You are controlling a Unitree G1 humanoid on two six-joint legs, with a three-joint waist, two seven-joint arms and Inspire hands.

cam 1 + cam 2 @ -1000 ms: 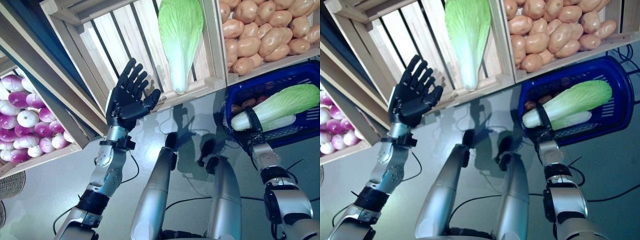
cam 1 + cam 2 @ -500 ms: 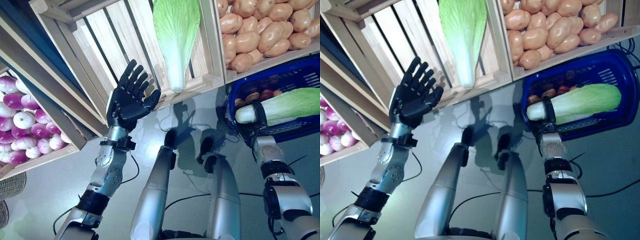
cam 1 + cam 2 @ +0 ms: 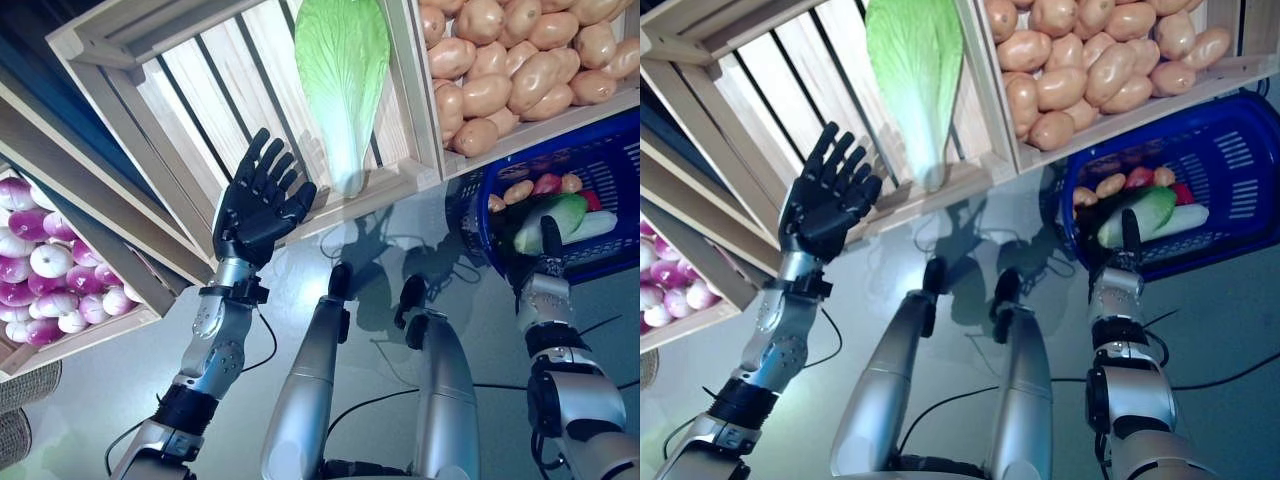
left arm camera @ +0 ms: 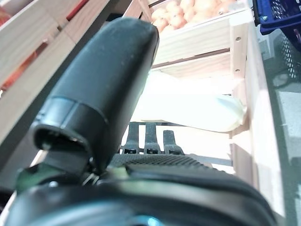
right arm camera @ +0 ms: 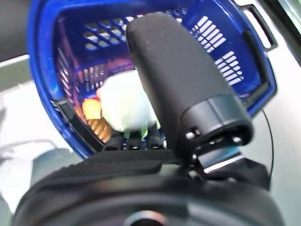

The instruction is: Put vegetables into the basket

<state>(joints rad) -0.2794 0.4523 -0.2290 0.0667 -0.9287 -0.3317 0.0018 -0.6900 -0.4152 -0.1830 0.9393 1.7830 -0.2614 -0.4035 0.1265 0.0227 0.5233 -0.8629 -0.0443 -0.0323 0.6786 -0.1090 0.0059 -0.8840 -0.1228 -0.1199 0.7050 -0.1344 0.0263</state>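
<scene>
The right hand [image 3: 1127,240] was open above a cabbage [image 3: 1143,214] it had let go just inside the near rim of the blue basket [image 3: 1240,190]. The cabbage's long axis ran away from the hand, across the basket toward its far right side, leaf end forward and tipped down into it. Under and beside it lay small potatoes and red and yellow pieces, so the cabbage would likely settle on top of them; nothing else stood in the way. The left hand [image 3: 255,205] was raised with fingers spread wide and empty, in front of the slatted crate [image 3: 200,90]. A second cabbage [image 3: 342,80] lay in that crate, stem end toward the crate's front lip, long axis running back into it, just to the right of the left hand and clearly nearer to it than to the right. Potatoes [image 3: 510,70] filled the next crate, onions [image 3: 45,280] a bin at far left.
</scene>
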